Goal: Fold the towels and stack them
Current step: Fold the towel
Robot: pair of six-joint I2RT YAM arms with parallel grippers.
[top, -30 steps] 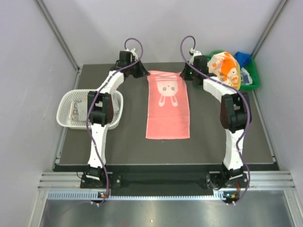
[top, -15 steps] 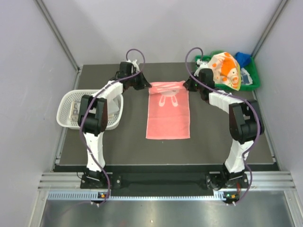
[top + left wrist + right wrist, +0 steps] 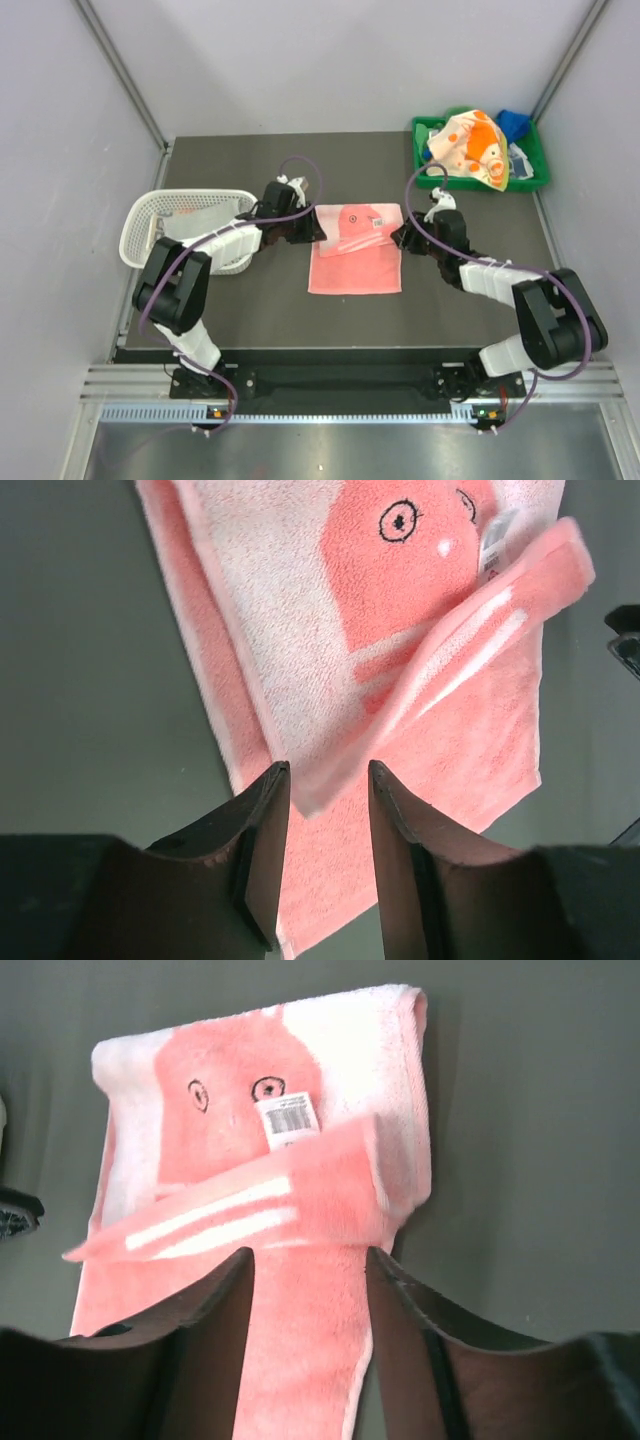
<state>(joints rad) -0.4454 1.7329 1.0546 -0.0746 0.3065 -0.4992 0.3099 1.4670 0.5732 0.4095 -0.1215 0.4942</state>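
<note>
The pink rabbit towel (image 3: pixel 355 262) lies in the middle of the dark table (image 3: pixel 250 300), between the two grippers; its far part is doubled over the near part, slightly askew, so the face side is up. The face shows two ringed black eyes with dark dots; in the left wrist view a small pink mark sits between them. A white tag (image 3: pixel 288 1120) printed with a black barcode lies just below the eyes; the digits under the bars are too small to read, and no brand name can be made out. A pink hem with two white stripes (image 3: pixel 215 1212) rises loose off the cloth and runs across the towel from one gripper to the other.

The left gripper (image 3: pixel 327 770) is at the towel's left edge, jaws parted, the tip of the striped hem lying slack in the gap; nothing is pinched. The right gripper (image 3: pixel 308 1255) is at the right edge, jaws spread wide over the pink cloth, released.

At the far right corner a green tray (image 3: pixel 420 150) holds an orange-patterned towel (image 3: pixel 472 145) and a blue towel (image 3: pixel 512 122); a white perforated basket (image 3: pixel 140 222) stands at the left, beside the left arm.
</note>
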